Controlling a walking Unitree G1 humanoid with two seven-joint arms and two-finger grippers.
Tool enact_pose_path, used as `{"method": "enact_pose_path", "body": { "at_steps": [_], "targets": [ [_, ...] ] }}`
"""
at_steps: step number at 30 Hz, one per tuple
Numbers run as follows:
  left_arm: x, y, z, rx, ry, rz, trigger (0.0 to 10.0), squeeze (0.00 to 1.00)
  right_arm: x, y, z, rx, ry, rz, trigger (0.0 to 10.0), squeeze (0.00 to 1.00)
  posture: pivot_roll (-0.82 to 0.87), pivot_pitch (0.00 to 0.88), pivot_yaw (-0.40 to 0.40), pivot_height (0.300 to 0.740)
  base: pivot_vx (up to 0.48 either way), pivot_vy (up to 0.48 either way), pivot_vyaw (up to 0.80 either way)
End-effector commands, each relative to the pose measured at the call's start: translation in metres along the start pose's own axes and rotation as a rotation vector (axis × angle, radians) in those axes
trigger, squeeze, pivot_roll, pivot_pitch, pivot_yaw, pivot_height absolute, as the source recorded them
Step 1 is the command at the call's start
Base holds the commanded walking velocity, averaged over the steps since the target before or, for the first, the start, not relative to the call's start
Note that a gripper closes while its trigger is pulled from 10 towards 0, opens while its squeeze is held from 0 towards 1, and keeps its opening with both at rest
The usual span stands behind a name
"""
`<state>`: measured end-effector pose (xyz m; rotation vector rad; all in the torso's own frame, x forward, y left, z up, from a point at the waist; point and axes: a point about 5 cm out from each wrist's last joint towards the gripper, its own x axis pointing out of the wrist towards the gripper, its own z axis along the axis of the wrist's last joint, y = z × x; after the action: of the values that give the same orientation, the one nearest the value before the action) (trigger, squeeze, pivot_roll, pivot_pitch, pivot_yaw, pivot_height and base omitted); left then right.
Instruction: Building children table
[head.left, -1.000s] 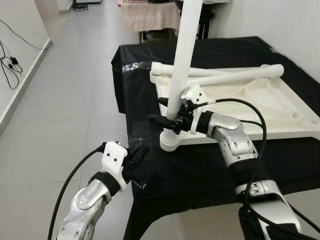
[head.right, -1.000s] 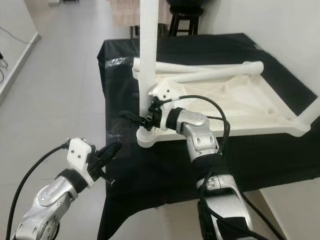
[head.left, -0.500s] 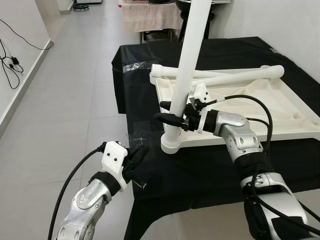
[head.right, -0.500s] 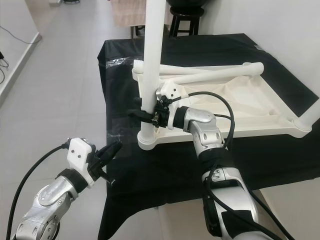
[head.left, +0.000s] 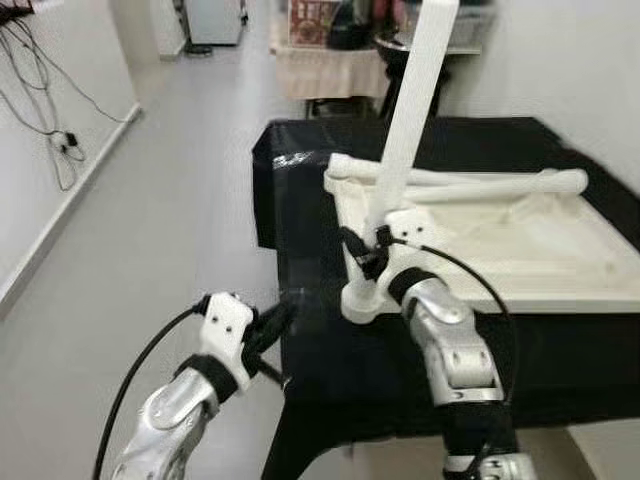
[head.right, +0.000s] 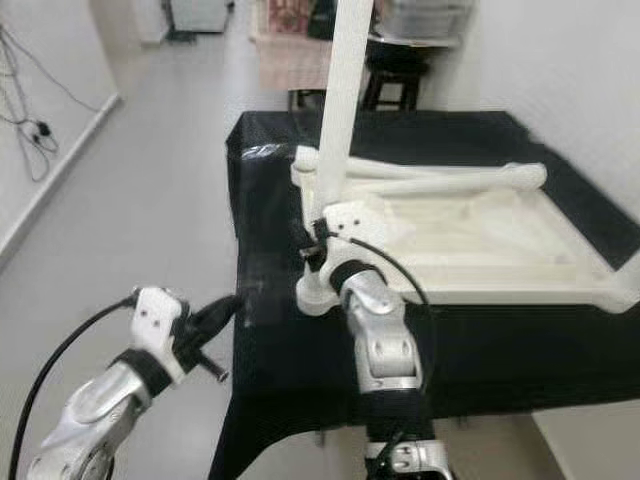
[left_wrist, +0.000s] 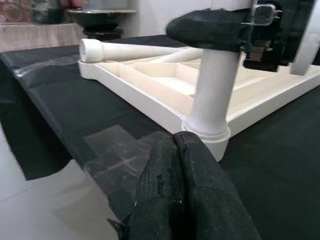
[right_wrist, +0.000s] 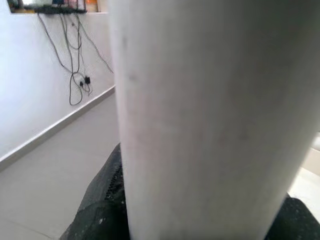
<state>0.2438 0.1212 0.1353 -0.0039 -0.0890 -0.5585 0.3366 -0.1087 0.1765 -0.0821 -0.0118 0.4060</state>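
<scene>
The right gripper (head.left: 362, 255) is clamped around the upright white plastic table leg (head.left: 408, 130) at the near corner socket of the upturned white plastic tabletop (head.left: 520, 250); the left gripper (head.left: 272, 322), fingers pressed together, hovers just off that corner beside the black-draped table (head.left: 330, 340).

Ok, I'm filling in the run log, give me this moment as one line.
right gripper: shut on upright table leg at tabletop corner | left gripper: shut, idle by black cloth edge

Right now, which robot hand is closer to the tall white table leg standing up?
Right. The right gripper is clamped around the upright table leg just above its socket, while the left gripper hangs shut off the black table's corner, apart from it.
</scene>
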Motion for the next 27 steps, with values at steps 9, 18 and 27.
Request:
{"method": "enact_pose_path", "body": {
  "at_steps": [9,18,27],
  "targets": [
    [0.001,-0.001,-0.003,-0.004,0.009,0.002,10.0,0.00,0.011,0.004,-0.005,0.008,0.088,0.066,10.0,1.00,-0.01,0.070,-0.047,0.740,0.000,0.000,0.00],
    [0.001,-0.001,-0.003,-0.008,0.011,-0.006,10.0,0.00,0.016,-0.003,0.027,-0.002,-0.062,0.470,10.0,1.00,0.01,0.064,-0.052,0.740,0.000,0.000,0.00],
    [0.001,-0.002,-0.004,-0.004,0.012,-0.003,10.0,0.00,0.009,-0.004,0.027,-0.068,-0.025,0.871,10.0,0.00,0.02,0.053,-0.053,0.740,0.000,0.000,0.00]
  ]
}}
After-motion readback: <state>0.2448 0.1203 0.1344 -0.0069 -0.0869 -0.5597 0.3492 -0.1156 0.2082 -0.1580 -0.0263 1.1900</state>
